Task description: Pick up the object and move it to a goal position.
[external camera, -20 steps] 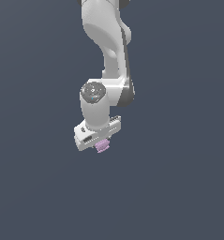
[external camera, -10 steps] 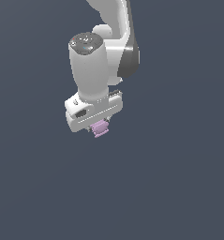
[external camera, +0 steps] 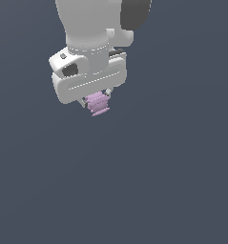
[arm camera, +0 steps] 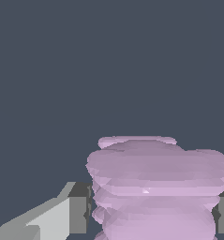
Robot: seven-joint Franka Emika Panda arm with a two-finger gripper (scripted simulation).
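Note:
The object (external camera: 98,104) is a small pale pink-lilac ribbed piece that hangs below the white gripper (external camera: 95,101) in the upper part of the exterior view. The gripper is shut on it, and its short fingers are mostly hidden behind the hand's wide white body. In the wrist view the object (arm camera: 153,187) fills the space between two grey fingertips (arm camera: 78,213), one pressed on each side of it. Nothing but plain dark background shows below it.
The white arm (external camera: 94,24) with a dark joint cap (external camera: 134,12) rises out of the exterior view's top edge. All around is a uniform dark grey-blue background, with no table or other object in sight.
The arm has come much closer to the exterior camera and risen, carrying the object with it. The hand looms larger and higher in view. The grip has not changed.

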